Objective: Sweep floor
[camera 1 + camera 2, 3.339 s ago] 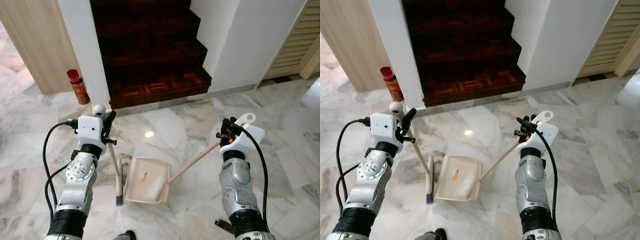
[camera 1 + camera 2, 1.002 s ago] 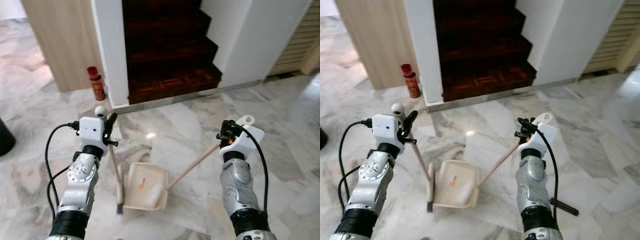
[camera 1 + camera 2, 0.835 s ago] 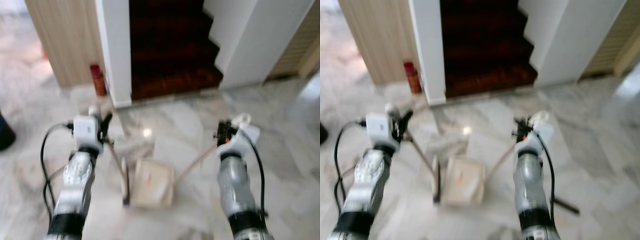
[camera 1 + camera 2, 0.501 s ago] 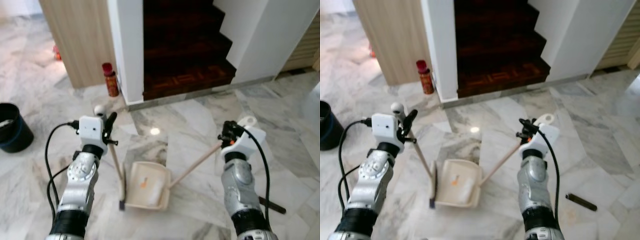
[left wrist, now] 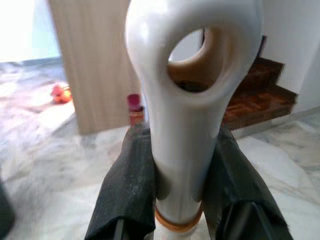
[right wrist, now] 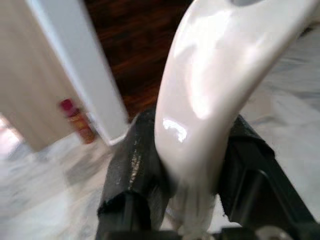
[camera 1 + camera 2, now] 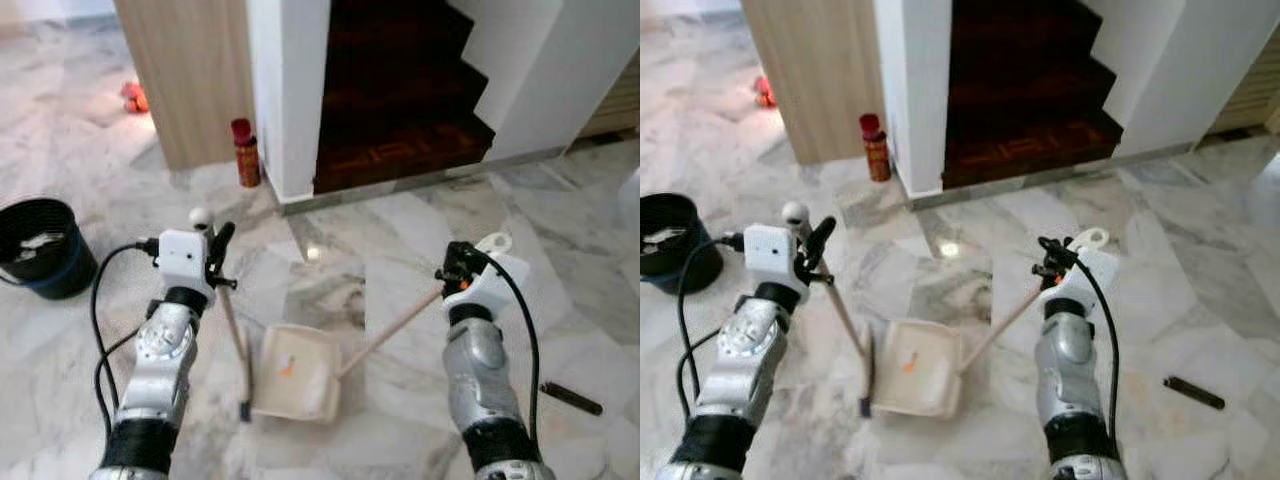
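Left hand point(image 7: 213, 262) grips broom point(image 7: 232, 335); right hand point(image 7: 452, 272) grips cream plastic dustpan point(image 7: 297, 373), beside broom, on glossy marble floor point(image 7: 400, 230).

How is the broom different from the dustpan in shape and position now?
The broom stands nearly upright, bristles on the floor, held by the left gripper; the dustpan lies flat, its handle slanting to the right gripper. The broom head is narrow and dark-tipped; the dustpan is wide, holding scraps. Both have pale wooden handles with white ends.
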Robot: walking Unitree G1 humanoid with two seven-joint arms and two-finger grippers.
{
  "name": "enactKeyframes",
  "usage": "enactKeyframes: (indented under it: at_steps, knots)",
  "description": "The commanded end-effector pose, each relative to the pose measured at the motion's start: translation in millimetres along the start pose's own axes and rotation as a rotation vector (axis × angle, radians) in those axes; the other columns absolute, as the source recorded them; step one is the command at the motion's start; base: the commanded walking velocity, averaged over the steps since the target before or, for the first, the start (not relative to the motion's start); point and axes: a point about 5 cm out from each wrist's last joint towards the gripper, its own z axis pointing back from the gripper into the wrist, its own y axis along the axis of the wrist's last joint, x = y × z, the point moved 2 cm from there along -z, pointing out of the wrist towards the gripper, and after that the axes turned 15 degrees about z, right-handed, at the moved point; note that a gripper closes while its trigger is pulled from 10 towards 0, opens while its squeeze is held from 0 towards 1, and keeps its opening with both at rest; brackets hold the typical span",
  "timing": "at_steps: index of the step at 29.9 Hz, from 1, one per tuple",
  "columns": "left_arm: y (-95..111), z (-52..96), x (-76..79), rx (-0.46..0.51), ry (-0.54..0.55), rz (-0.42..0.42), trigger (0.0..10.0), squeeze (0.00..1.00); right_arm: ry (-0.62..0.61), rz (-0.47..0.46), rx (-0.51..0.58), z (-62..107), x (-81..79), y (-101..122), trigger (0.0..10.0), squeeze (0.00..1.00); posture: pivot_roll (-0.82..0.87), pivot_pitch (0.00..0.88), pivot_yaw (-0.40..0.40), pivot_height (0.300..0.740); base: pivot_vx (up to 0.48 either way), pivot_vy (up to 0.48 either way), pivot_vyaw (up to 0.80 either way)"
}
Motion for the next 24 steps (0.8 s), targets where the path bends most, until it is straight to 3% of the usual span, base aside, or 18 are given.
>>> enactKeyframes:
  at_steps: [1,24]
  knots:
    - [12.6,-6.4,8.0,0.048,-0.031,-0.022,10.0,0.0,-0.015,-0.042,0.046,-3.9,3.4,11.9,10.0,0.0,-0.03,0.088,-0.052,0.74,0.0,0.431,0.0]
    - [13.3,-6.4,6.9,0.048,-0.026,-0.025,10.0,0.0,-0.007,-0.042,0.041,-3.8,2.3,11.3,10.0,0.0,-0.04,0.1,-0.052,0.74,0.0,0.429,0.0]
